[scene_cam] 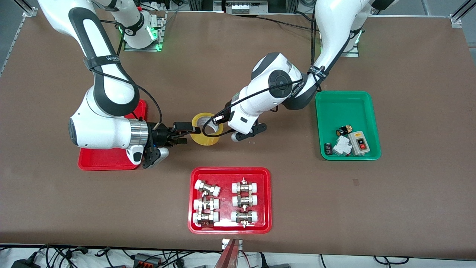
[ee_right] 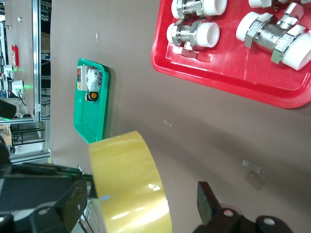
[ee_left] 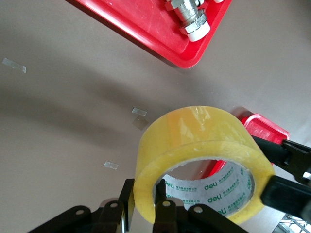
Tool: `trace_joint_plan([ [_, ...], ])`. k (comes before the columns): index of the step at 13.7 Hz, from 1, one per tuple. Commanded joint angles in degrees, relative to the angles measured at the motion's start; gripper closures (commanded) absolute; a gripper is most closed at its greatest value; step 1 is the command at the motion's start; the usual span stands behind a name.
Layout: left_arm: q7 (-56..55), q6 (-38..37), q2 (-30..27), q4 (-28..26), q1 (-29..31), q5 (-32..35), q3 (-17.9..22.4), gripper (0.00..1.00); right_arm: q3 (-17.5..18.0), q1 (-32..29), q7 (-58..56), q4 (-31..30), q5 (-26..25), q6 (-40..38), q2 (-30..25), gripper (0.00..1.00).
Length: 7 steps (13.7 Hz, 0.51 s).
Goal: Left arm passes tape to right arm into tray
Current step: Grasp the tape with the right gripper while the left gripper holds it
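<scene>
Front view shows a green tray holding a switch box and small electrical parts, a red tray with six metal fittings, and a plain red tray largely hidden under the right arm. Between the two hands, above the bare desk, hangs the tape, its hole facing sideways and up. The left hand clamps the roll's wall. The right hand straddles it with fingers spread, one pad clear of it.
</scene>
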Motion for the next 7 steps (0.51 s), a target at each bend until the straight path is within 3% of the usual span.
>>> trace_joint_plan([
  [1, 0.1, 0.03, 1.22, 2.57, -0.54, -1.18, 0.11, 0.99, -0.16, 1.03, -1.49, -0.14, 2.16, 1.14, 0.14, 0.14],
  [2, 0.1, 0.03, 1.22, 2.57, -0.54, -1.17, 0.11, 0.99, -0.16, 0.86, -1.66, -0.05, 2.08, 0.96, 0.14, 0.48],
  [3, 0.19, 0.03, 1.13, 2.57, -0.54, -1.17, 0.11, 0.99, -0.16, 0.77, -1.93, -0.05, 2.16, 0.96, 0.14, 0.69],
  [6, 0.36, 0.03, 1.22, 2.57, -0.54, -1.17, 0.11, 0.99, -0.16, 0.42, -3.24, 0.12, 2.16, 1.05, 0.05, 0.98],
  [7, 0.36, 0.03, 1.22, 2.57, -0.54, -1.17, 0.11, 0.99, -0.16, 0.42, -4.12, 0.12, 2.16, 1.05, -0.03, 1.0],
])
